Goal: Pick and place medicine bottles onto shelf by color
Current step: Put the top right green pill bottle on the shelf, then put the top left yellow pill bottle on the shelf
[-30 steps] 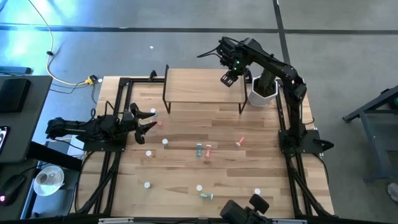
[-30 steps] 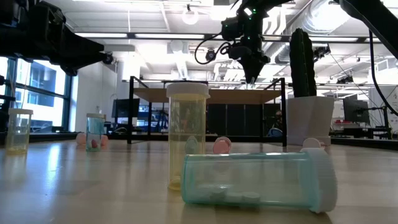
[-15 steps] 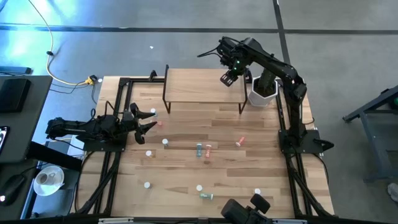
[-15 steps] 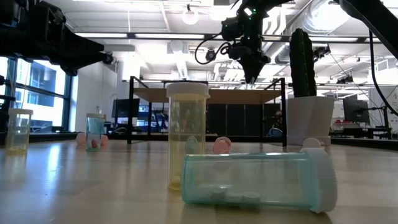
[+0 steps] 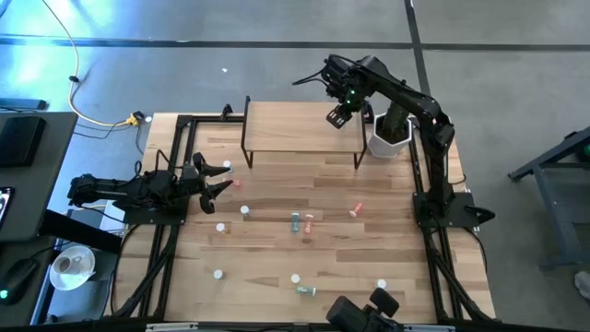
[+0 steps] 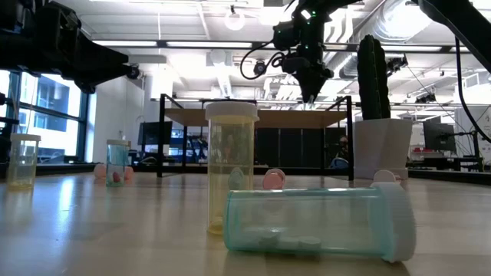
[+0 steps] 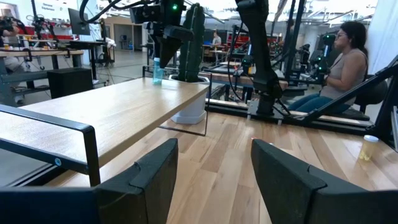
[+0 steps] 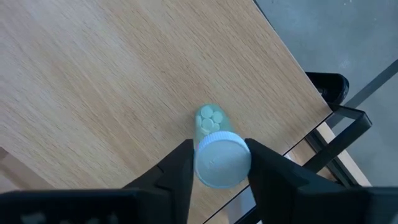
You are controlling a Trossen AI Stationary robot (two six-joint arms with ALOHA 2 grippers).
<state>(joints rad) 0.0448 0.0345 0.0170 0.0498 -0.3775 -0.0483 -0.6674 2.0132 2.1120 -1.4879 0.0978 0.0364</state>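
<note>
**A:** Nearest the front, what's lying about?

**B:** A green bottle [image 6: 314, 222] on its side on the table [image 5: 277, 249], with a yellow bottle [image 6: 230, 169] upright just behind it. Others are scattered across the boards, pink and teal among them. I'd say none of these has been sorted yet.

**A:** And the left gripper [image 5: 219, 178]?

**B:** It waits at the table's left edge, level with the shelf's left end. Its jaws are spread and there's nothing between them. It faces along the table, probably to stay out of the way.

**A:** Further back?

**B:** The shelf [image 5: 295, 129]. The right gripper [image 5: 337, 117] hangs over its far right corner, pointing straight down, opening around a blue bottle [image 8: 222, 163].

**A:** Held, or set down?

**B:** Set down, it seems. The bottle stands upright on the shelf top, near the edge, with a finger at each side of its white cap. The shelf keeps it upright as the grip lets go. That corner looks to be the blue spot, and no other bottle shows on the shelf.
</note>
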